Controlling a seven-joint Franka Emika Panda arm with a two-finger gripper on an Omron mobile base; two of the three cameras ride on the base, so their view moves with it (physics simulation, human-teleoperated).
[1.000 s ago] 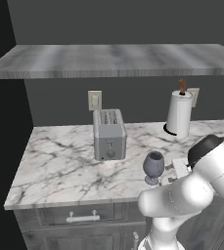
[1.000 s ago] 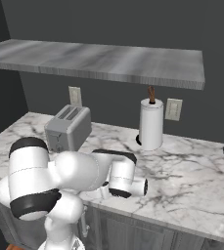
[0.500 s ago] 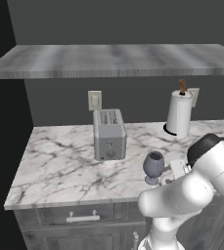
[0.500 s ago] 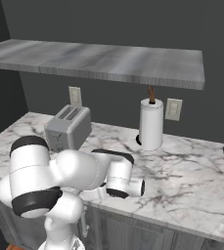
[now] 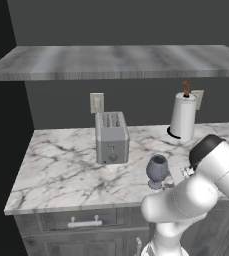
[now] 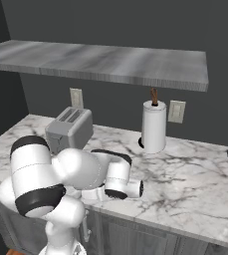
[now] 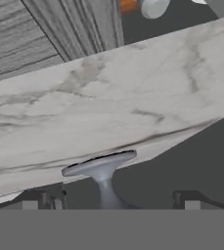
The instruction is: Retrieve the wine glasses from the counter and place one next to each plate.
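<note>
One smoky grey-blue wine glass (image 5: 157, 170) stands upright near the front edge of the marble counter (image 5: 61, 170), right of the toaster. In the hand view, which is rolled upside down, its round foot (image 7: 100, 164) rests on the marble and its stem (image 7: 107, 193) runs down between the two dark fingertips (image 7: 44, 198). My gripper (image 7: 114, 199) is open, with the stem between the fingers and a wide gap on each side. The bowl is hidden at the bottom of that view. In the left base view the arm's elbow stands just right of the glass. The plates are out of view.
A silver toaster (image 5: 111, 137) sits mid-counter, and a paper towel roll (image 5: 182, 117) stands at the back right by a wall outlet. A wall shelf (image 5: 116, 61) hangs overhead. A dark cabinet drawer with a silver handle (image 5: 85, 222) is below the counter edge.
</note>
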